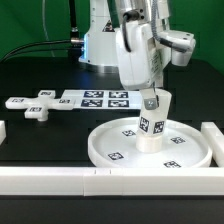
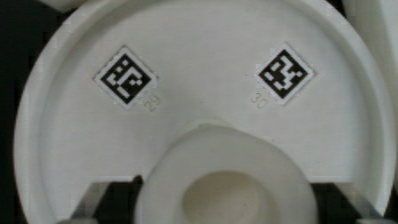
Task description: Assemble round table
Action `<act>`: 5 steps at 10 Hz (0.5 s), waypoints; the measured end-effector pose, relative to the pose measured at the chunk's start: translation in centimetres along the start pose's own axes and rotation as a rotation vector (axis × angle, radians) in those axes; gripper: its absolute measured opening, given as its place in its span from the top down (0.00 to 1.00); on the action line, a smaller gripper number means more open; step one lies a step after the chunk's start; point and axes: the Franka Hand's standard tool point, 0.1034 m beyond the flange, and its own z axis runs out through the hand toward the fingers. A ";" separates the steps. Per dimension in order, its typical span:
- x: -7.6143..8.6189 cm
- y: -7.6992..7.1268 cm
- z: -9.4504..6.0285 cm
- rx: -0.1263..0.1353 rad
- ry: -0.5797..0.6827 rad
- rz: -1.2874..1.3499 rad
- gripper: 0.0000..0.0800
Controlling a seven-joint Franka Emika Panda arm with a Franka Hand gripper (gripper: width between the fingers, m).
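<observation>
The large white rimmed round disc point(image 1: 148, 146) lies flat on the black table at the exterior view's right, with several square tags on it. The short cylindrical leg point(image 1: 152, 124) stands upright on the disc's centre. My gripper point(image 1: 151, 102) comes down from above and is shut on the leg's top end. In the wrist view the leg's rounded end point(image 2: 228, 185) sits between the dark fingers point(image 2: 111, 196), with the disc point(image 2: 196, 60) and two of its tags below. The cross-shaped foot point(image 1: 37, 105) lies apart at the exterior view's left.
The marker board point(image 1: 97, 98) lies flat behind the disc. White border blocks run along the front edge point(image 1: 60, 180) and stand at the exterior view's right point(image 1: 213, 140) and far left point(image 1: 3, 131). The robot base point(image 1: 100, 40) stands at the back.
</observation>
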 end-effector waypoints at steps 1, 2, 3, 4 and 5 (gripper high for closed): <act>0.0 0.0 0.0 0.000 -0.003 0.009 0.49; 0.0 0.1 0.1 -0.001 -0.003 -0.011 0.39; 0.0 0.1 0.1 -0.002 -0.003 -0.054 0.25; 0.0 0.1 0.1 -0.014 -0.003 -0.116 0.21; -0.2 0.1 0.0 -0.026 -0.008 -0.177 0.21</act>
